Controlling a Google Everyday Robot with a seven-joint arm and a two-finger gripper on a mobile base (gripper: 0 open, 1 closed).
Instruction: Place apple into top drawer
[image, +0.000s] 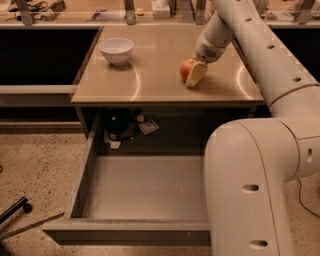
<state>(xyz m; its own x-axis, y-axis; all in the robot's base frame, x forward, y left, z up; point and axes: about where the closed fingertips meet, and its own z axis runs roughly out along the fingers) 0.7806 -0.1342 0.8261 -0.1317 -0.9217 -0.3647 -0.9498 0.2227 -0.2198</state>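
Observation:
The apple (185, 70), small and red-orange, sits on the tan table top (150, 75), right of centre. My gripper (193, 78) reaches down from the upper right and is right at the apple, against its right side, low on the table top. The top drawer (145, 187) is pulled out wide below the table's front edge. It is grey and shows a bare flat bottom. Its right part is hidden behind my own arm.
A white bowl (116, 50) stands at the table's back left. Dark clutter and a small card (125, 126) lie under the table behind the drawer. My bulky arm body (250, 190) fills the lower right. A black wheeled leg (15, 210) lies on the floor at left.

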